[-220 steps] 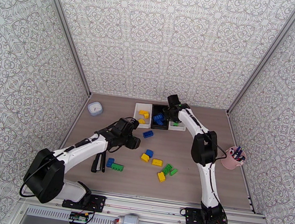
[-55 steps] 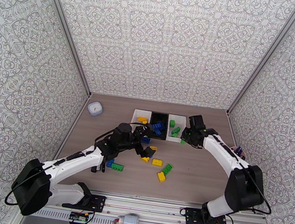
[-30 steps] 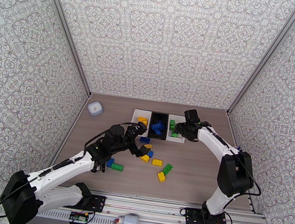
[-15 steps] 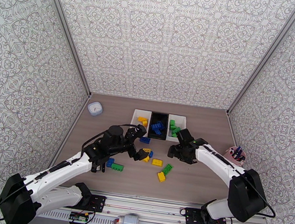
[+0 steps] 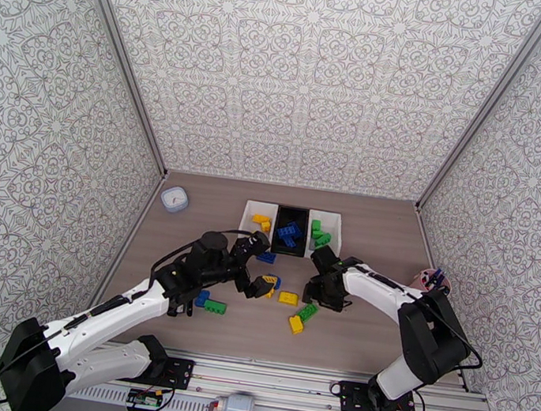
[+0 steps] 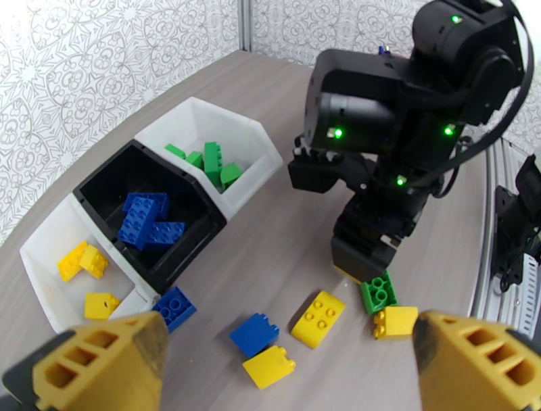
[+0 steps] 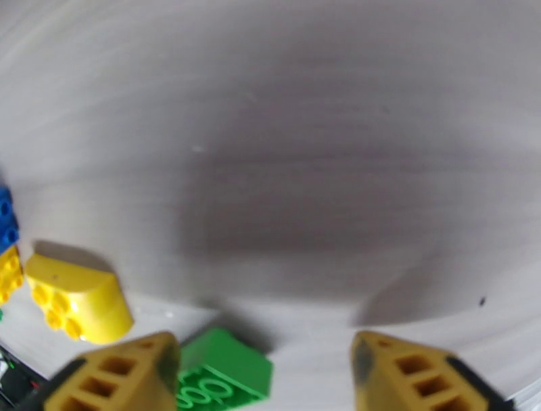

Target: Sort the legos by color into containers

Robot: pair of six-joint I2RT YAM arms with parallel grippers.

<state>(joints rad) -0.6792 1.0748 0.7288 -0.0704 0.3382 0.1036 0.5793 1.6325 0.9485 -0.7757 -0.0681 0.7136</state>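
My right gripper [image 7: 264, 378] is hanging open and empty low over the table [image 7: 304, 169], with a green brick [image 7: 223, 378] lying beside one finger and a yellow brick [image 7: 78, 297] nearby. My left gripper [image 6: 291, 365] is gaping wide and holding nothing above loose legos [image 6: 253, 334], while my right arm [image 6: 399, 115] is crowding the green brick. The three bins [image 6: 265, 154] are sitting side by side beyond, holding sorted colours.

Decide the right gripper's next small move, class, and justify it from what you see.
Probably lower the right gripper onto the green brick: its jaws stand apart just above the table, the brick lies between the fingers, hard by one of them, and is not yet gripped.
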